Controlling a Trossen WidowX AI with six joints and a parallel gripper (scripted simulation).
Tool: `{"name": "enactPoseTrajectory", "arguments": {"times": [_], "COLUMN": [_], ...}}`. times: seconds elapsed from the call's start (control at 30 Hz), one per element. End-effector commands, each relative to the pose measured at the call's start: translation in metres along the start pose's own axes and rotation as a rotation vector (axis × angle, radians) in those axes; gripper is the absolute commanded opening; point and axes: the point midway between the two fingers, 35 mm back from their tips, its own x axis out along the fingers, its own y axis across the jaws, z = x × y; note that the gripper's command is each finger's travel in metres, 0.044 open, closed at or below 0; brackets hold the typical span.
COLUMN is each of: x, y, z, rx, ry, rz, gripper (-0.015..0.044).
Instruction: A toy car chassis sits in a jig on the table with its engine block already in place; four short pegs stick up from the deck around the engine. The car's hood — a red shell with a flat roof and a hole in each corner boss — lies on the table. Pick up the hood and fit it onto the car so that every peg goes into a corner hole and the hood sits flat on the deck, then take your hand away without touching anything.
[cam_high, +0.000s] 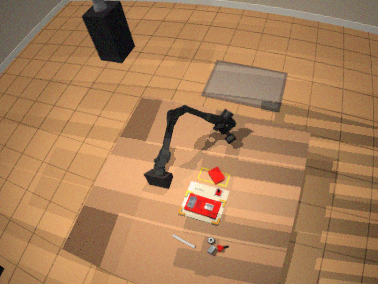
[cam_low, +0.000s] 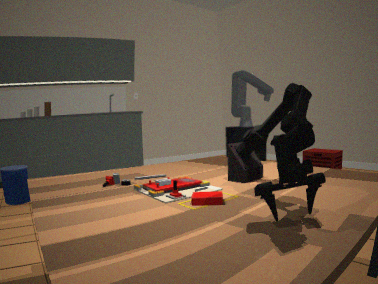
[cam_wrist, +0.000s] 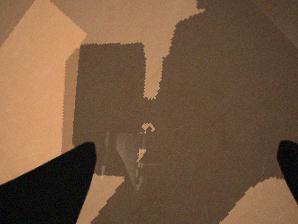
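The red hood (cam_high: 216, 175) (cam_low: 207, 198) lies on the table inside a yellow outline, just beyond the jig. The car chassis (cam_high: 202, 204) (cam_low: 170, 184), red with a grey engine block, sits in the white jig (cam_high: 195, 189). My gripper (cam_high: 228, 133) (cam_low: 292, 214) (cam_wrist: 186, 150) is open and empty. It hangs low over bare table, well beyond the hood and to its right in the top view, fingers pointing down. The wrist view shows only the table top, shadows and my two dark fingertips; neither hood nor car shows there.
My arm's base (cam_high: 159, 178) stands left of the jig. A small red part (cam_high: 218, 192) stands on the jig's edge. A grey rod (cam_high: 183, 241) and small loose parts (cam_high: 216, 246) lie nearer the front. A grey panel (cam_high: 245, 85) lies behind, a black pedestal (cam_high: 108, 30) at back left.
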Motion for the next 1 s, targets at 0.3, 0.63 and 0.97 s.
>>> {"name": "enactPoseTrajectory", "arguments": {"times": [0.3, 0.63, 0.97], "x": [-0.055, -0.117, -0.159], "y": [-0.131, -0.195, -0.216], "z": [-0.065, -0.13, -0.172], "rx": [0.583, 1.142, 1.54], "ry": [0.135, 0.189, 0.197], "rz": [-0.236, -0.35, -0.373], "gripper": [0.044, 0.044, 0.044]}}
